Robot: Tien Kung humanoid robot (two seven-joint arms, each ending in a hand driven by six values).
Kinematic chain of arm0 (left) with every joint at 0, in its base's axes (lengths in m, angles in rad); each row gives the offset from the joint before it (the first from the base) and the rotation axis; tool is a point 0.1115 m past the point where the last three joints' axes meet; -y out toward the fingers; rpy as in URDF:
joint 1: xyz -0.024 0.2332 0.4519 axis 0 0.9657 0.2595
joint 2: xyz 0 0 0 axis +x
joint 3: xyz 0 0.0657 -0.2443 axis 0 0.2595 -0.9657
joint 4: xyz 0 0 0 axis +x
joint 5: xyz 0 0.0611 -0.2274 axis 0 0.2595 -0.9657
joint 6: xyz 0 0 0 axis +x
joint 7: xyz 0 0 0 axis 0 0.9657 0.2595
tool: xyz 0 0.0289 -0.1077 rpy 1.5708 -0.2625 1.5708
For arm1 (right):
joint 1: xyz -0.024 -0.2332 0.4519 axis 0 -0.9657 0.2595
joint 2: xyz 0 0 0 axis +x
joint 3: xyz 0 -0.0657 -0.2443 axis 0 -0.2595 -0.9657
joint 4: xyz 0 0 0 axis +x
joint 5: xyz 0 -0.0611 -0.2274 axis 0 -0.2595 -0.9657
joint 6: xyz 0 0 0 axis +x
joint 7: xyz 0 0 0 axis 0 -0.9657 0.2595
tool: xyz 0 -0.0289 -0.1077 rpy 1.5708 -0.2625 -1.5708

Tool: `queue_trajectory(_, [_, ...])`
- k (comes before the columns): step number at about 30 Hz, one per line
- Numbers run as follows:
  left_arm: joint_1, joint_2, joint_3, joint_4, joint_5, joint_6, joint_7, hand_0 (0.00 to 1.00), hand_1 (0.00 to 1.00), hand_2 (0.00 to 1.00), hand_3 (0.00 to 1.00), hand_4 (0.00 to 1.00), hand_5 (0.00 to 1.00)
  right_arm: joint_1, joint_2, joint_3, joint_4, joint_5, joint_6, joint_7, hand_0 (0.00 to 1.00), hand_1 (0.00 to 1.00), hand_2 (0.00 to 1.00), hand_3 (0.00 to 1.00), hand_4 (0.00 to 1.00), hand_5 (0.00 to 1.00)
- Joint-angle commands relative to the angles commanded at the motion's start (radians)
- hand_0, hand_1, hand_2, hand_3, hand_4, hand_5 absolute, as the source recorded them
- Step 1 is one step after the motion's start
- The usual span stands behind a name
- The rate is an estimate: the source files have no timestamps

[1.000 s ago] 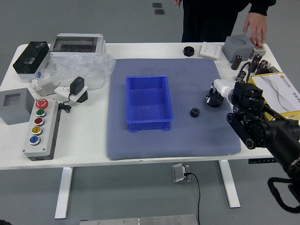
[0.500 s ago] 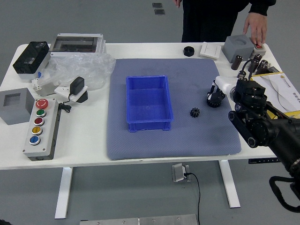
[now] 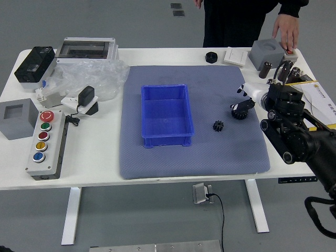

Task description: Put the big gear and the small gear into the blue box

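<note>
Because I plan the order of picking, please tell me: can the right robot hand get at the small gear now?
Probably yes: the small gear lies uncovered on the mat. Only the big gear, at the right robot hand, sits partly between, and the hand could likely pass over it.

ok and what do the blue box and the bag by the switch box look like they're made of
The blue box looks like molded plastic, evenly colored with a soft sheen. The bag seems thin clear plastic film, crinkled and see-through.

Right hand (image 3: 258, 94) turned, shifted slightly rightward; fingers (image 3: 247, 104) spread wider by big gear (image 3: 239, 114).
</note>
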Motion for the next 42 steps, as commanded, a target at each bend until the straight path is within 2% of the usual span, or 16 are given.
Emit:
queue_trajectory(4, [0.001,0.000,-0.001,0.000,0.000,0.000,0.000,0.885,0.868,0.869,0.852,0.792,0.502,-0.004,0.000,-0.005,0.007,0.000,0.015,-0.006,0.831,0.800,0.869,0.941,0.795,0.582])
queue_trajectory(5, [0.001,0.000,-0.001,0.000,0.000,0.000,-0.001,0.886,0.868,0.868,0.854,0.791,0.502,-0.005,0.001,-0.009,0.004,0.000,0.017,-0.007,0.851,0.828,0.881,0.945,0.815,0.593])
queue_trajectory(22, [0.000,-0.003,0.005,0.000,-0.002,-0.002,-0.002,0.886,0.868,0.868,0.855,0.794,0.504,-0.006,0.015,-0.061,-0.075,0.000,0.011,-0.004,0.849,0.823,0.879,0.936,0.831,0.593])
queue_trajectory(23, [0.000,-0.003,0.005,0.000,-0.003,-0.002,-0.002,0.887,0.868,0.868,0.855,0.793,0.503,-0.006,0.016,-0.062,-0.077,0.000,0.010,-0.005,0.823,0.801,0.861,0.887,0.819,0.591])
queue_trajectory(28, [0.001,-0.003,0.006,0.000,-0.003,-0.002,-0.002,0.887,0.868,0.868,0.855,0.793,0.503,-0.008,0.017,-0.068,-0.083,0.000,0.002,-0.006,0.823,0.801,0.861,0.887,0.819,0.591])
queue_trajectory(29, [0.001,-0.003,0.006,0.000,-0.002,-0.002,-0.002,0.887,0.868,0.868,0.855,0.793,0.502,-0.008,0.017,-0.069,-0.084,0.000,0.000,-0.006,0.712,0.685,0.775,0.769,0.720,0.553])
queue_trajectory(34, [0.001,-0.004,0.004,0.000,-0.001,-0.002,-0.002,0.887,0.868,0.868,0.855,0.793,0.502,-0.009,0.016,-0.072,-0.087,0.000,-0.016,-0.001,0.712,0.685,0.775,0.769,0.720,0.553])
queue_trajectory(35, [0.001,-0.004,0.004,0.000,-0.001,-0.002,-0.002,0.887,0.868,0.868,0.853,0.792,0.497,-0.009,0.016,-0.072,-0.088,0.000,-0.020,0.000,0.652,0.605,0.700,0.682,0.572,0.485])
queue_trajectory(40, [0.000,-0.003,0.004,0.000,-0.001,-0.002,-0.003,0.887,0.868,0.868,0.853,0.792,0.497,-0.008,0.014,-0.072,-0.089,0.000,-0.041,0.006,0.652,0.605,0.700,0.682,0.572,0.485])
queue_trajectory(41, [0.000,-0.003,0.004,0.000,0.000,-0.002,-0.003,0.887,0.868,0.868,0.853,0.791,0.496,-0.008,0.014,-0.072,-0.089,0.000,-0.044,0.007,0.591,0.540,0.626,0.648,0.526,0.468])
queue_trajectory(42, [0.000,-0.004,0.004,0.000,-0.001,-0.002,-0.003,0.887,0.868,0.868,0.853,0.791,0.496,-0.008,0.014,-0.071,-0.089,0.000,-0.048,0.008,0.591,0.540,0.626,0.648,0.526,0.468])
